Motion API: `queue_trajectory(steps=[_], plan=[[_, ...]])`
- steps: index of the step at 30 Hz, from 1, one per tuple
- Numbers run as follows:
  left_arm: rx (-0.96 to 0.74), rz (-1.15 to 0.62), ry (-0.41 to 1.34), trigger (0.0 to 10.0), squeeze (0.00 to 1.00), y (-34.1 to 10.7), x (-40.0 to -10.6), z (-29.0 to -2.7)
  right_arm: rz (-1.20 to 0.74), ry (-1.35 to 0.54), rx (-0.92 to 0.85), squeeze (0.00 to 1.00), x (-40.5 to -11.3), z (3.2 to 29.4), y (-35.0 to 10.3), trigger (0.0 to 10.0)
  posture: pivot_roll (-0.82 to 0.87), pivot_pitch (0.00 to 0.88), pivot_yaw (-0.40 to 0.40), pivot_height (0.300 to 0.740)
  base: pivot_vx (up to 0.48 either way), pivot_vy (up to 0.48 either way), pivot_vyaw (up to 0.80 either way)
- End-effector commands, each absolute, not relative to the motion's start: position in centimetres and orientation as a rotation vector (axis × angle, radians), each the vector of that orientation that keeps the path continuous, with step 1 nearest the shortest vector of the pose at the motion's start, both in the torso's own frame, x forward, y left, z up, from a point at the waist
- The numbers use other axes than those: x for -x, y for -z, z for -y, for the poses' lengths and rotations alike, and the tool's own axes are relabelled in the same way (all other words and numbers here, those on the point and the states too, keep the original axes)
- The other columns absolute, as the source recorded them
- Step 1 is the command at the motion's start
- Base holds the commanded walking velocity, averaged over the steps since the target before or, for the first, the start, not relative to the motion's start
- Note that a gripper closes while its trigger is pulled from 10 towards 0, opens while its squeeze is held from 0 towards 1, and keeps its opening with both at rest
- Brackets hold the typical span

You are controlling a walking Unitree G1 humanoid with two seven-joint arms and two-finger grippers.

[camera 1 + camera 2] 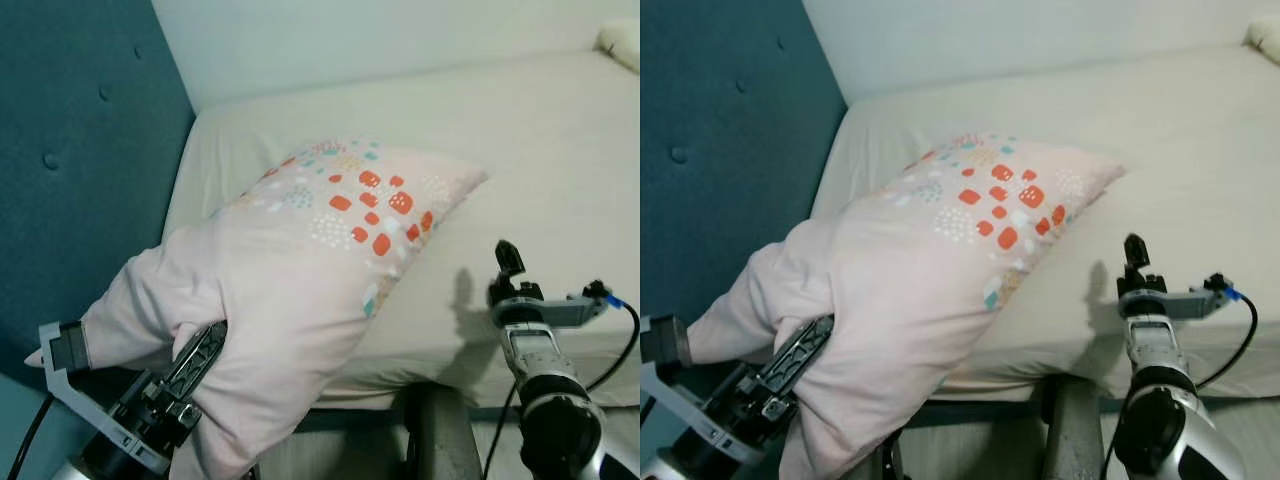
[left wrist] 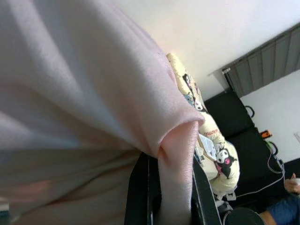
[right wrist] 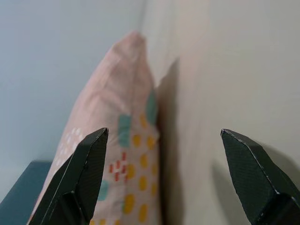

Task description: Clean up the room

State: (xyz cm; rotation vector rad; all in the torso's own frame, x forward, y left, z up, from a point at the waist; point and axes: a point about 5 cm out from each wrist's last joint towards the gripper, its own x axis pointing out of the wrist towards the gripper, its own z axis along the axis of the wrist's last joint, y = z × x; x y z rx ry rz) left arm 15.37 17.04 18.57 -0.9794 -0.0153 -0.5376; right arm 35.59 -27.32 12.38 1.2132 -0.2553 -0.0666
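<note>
The pillow (image 1: 300, 270) is showing soft, matt pink cloth, printed with orange, teal and white dabs near its far corner, and it is creasing where the left gripper (image 1: 195, 365) is pinching it in ribbed black plastic fingers (image 2: 140, 197). The bed (image 1: 540, 150) is wearing a smooth, matt cream sheet, wrinkling slightly at its near edge. The headboard (image 1: 80, 150) is looking like teal woven fabric, button-tufted. The right gripper (image 3: 164, 180) is showing matt black plastic fingers (image 3: 251, 173), with brushed silver metal gleaming on the arm (image 1: 555, 400) behind it.
</note>
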Motion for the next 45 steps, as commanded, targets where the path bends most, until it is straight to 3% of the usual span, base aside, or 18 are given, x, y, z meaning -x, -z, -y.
queue_trajectory(steps=[1, 9, 12, 15, 30, 32, 33, 34, 38, 40, 45], plan=[[0.967, -0.004, 0.563, 0.0, 0.00, -19.0, -14.3, -16.7, 0.289, -0.039, -1.209, 0.00, -36.3, 26.1, -13.5, 10.0, 0.28, 0.288, 0.093, 0.497, 0.000, 0.000, 0.00], [0.993, -0.074, 0.573, 0.0, 0.00, -18.4, -13.7, -16.0, 0.318, -0.198, -1.180, 0.00, -37.7, 24.5, -16.3, 10.0, 0.27, 0.290, 0.083, 0.497, 0.000, 0.000, 0.00], [1.013, -0.078, 0.586, 0.0, 0.00, -18.4, -13.9, -15.7, 0.201, -0.228, -1.153, 0.00, -38.4, 22.2, -15.8, 10.0, 0.25, 0.279, 0.071, 0.497, 0.000, 0.000, 0.00], [1.019, -0.074, 0.593, 0.0, 0.00, -18.5, -13.9, -15.6, 0.153, -0.217, -1.137, 0.00, -38.5, 21.5, -15.3, 10.0, 0.25, 0.279, 0.071, 0.497, 0.000, 0.000, 0.00], [1.094, -0.028, 0.699, 0.0, 0.00, -20.0, -11.6, -15.0, 0.127, -0.190, -1.366, 0.00, -39.2, 17.9, -15.0, 10.0, 0.34, 0.273, 0.042, 0.497, 0.000, 0.000, 0.00], [1.111, -0.038, 0.727, 0.0, 0.00, -20.3, -10.9, -14.8, 0.185, -0.314, -1.449, 0.00, -40.4, 14.3, -18.1, 10.0, 0.36, 0.281, 0.043, 0.497, 0.000, 0.000, 0.00], [1.111, -0.038, 0.727, 0.0, 0.00, -20.3, -10.9, -14.8, 0.185, -0.314, -1.449, 0.00, -40.4, 14.3, -18.1, 10.0, 0.36, 0.281, 0.043, 0.497, 0.000, 0.000, 0.00], [1.115, -0.035, 0.734, 0.0, 0.00, -20.4, -10.9, -14.6, 0.195, -0.359, -1.478, 0.00, -40.8, 12.7, -19.3, 10.0, 0.37, 0.283, 0.044, 0.497, 0.000, 0.000, 0.00], [1.115, -0.035, 0.734, 0.0, 0.00, -20.4, -10.9, -14.6, 0.195, -0.359, -1.478, 0.00, -40.8, 12.7, -19.3, 10.0, 0.37, 0.283, 0.044, 0.497, 0.000, 0.000, 0.00], [1.123, -0.018, 0.734, 0.0, 0.00, -20.8, -10.8, -14.4, 0.193, -0.412, -1.524, 0.00, -41.2, 10.2, -21.4, 10.0, 0.38, 0.281, 0.039, 0.497, 0.000, 0.000, 0.00], [1.125, -0.017, 0.732, 0.0, 0.00, -20.8, -10.7, -14.4, 0.181, -0.423, -1.544, 0.00, -41.3, 9.6, -22.0, 10.0, 0.39, 0.278, 0.027, 0.497, 0.000, 0.000, 0.00]])
